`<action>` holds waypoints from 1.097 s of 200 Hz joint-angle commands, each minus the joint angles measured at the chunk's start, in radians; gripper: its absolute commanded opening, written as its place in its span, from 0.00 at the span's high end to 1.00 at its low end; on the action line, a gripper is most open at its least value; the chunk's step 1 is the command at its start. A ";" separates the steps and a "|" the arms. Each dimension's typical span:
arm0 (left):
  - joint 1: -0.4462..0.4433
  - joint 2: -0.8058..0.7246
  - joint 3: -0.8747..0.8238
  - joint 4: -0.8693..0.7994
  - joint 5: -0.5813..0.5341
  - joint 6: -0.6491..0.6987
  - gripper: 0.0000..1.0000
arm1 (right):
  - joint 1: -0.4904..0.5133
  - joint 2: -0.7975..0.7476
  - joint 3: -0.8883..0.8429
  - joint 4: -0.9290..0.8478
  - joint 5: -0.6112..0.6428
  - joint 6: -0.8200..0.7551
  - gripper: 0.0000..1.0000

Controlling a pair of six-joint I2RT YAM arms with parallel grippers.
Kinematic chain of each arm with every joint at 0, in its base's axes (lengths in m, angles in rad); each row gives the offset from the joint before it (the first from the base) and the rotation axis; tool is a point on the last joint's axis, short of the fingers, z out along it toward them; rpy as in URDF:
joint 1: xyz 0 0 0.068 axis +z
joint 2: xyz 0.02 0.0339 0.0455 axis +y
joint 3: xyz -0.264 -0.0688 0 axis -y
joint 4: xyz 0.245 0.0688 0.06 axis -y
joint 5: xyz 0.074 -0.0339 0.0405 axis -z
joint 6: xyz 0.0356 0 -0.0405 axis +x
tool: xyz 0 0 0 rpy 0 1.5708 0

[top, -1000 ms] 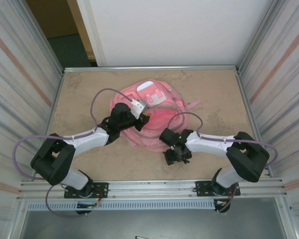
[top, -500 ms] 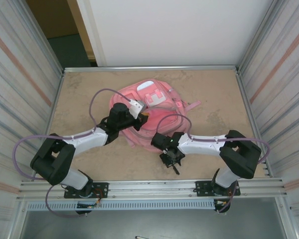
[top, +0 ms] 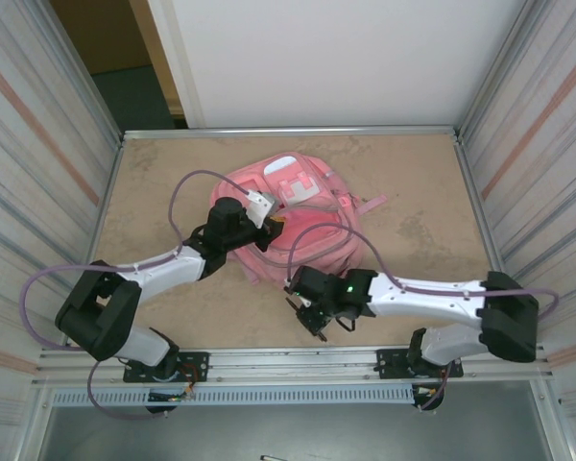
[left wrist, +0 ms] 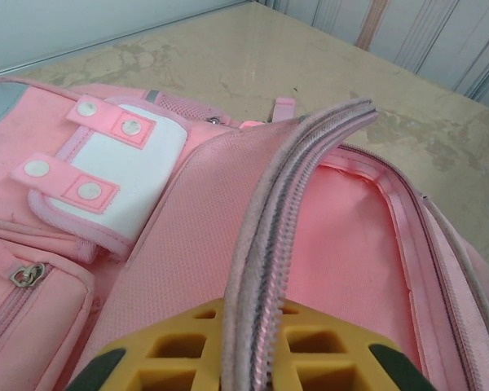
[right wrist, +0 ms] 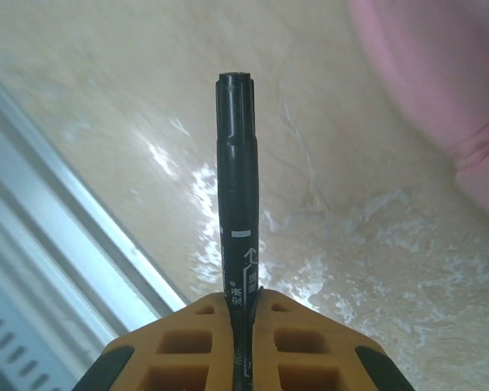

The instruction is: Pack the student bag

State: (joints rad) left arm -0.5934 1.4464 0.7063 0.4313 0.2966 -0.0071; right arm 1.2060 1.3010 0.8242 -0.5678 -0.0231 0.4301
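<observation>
Loading step: left gripper pinches the bag rim, holding its mouth open; right gripper pinches a black marker, which next needs carrying into that opening.

We found the student bag lying mid-table, the marker before it, near the front rail.
</observation>
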 commanded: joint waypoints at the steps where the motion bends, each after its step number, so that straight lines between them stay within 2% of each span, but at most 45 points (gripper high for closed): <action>1: 0.015 -0.037 0.020 0.022 0.025 -0.044 0.85 | -0.033 -0.094 0.003 0.037 0.000 0.036 1.00; 31: 0.015 -0.039 0.025 0.025 0.046 -0.077 0.85 | -0.145 -0.172 0.020 0.106 -0.100 0.124 1.00; 51: 0.017 -0.036 0.034 0.015 0.050 -0.083 0.85 | -0.230 -0.193 0.025 0.118 -0.111 0.210 1.00; 72: 0.017 -0.039 0.029 0.017 0.044 -0.111 0.85 | -0.330 -0.192 0.043 0.159 -0.234 0.315 1.00; 108: -0.010 -0.010 0.030 0.052 0.031 -0.151 0.86 | -0.436 -0.138 0.084 0.147 -0.312 0.628 1.00; 138: -0.031 -0.014 0.025 0.079 0.038 -0.124 0.86 | -0.561 -0.079 0.024 0.285 -0.426 0.880 1.00; 171: -0.047 -0.053 0.007 0.098 0.046 -0.094 0.86 | -0.620 0.038 0.053 0.393 -0.458 1.008 1.00; 197: -0.071 -0.085 -0.006 0.096 0.040 -0.054 0.86 | -0.658 0.093 0.100 0.376 -0.397 1.014 1.00; 219: -0.086 -0.096 -0.032 0.132 0.032 -0.037 0.86 | -0.694 0.138 0.080 0.403 -0.389 1.080 1.00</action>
State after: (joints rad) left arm -0.6559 1.4143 0.6926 0.4683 0.3122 -0.0738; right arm 0.5465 1.4017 0.8864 -0.2150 -0.4255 1.4040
